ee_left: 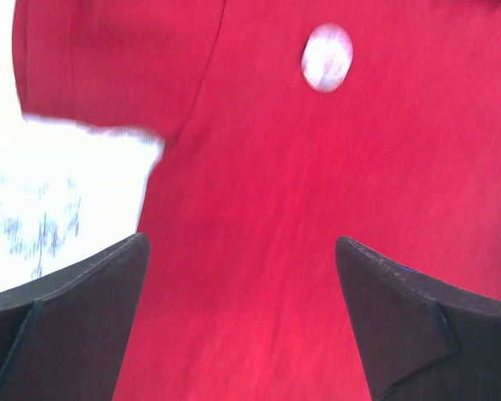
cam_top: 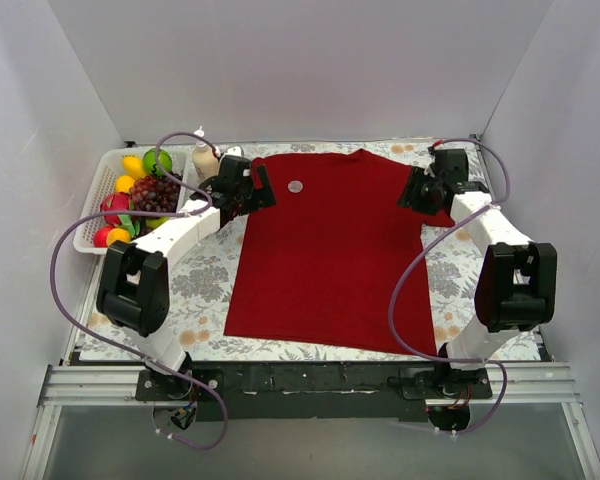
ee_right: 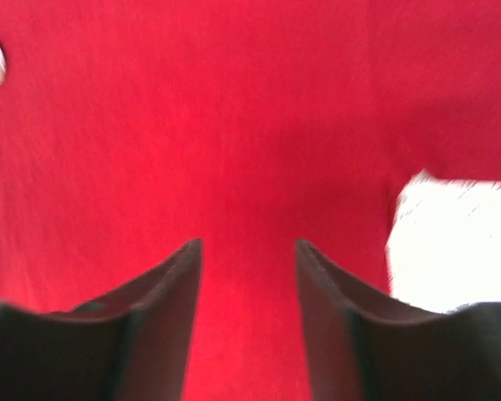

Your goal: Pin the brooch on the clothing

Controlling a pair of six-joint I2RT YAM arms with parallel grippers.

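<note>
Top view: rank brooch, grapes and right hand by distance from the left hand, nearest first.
1. Brooch: just right of the left hand, on the shirt.
2. Grapes: to its left, in the basket.
3. Right hand: far side of the shirt.

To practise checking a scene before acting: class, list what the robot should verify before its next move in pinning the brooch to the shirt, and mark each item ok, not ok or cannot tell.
1. The brooch is in view, lying on the T-shirt near the collar: ok.
2. The T-shirt is spread out flat: ok.
3. The left gripper is open and empty, above the fabric: ok.
4. The right gripper is open and empty: ok.
5. The brooch's pin is fastened through the fabric: cannot tell.
6. The fruit basket stands apart from the T-shirt: ok.
</note>
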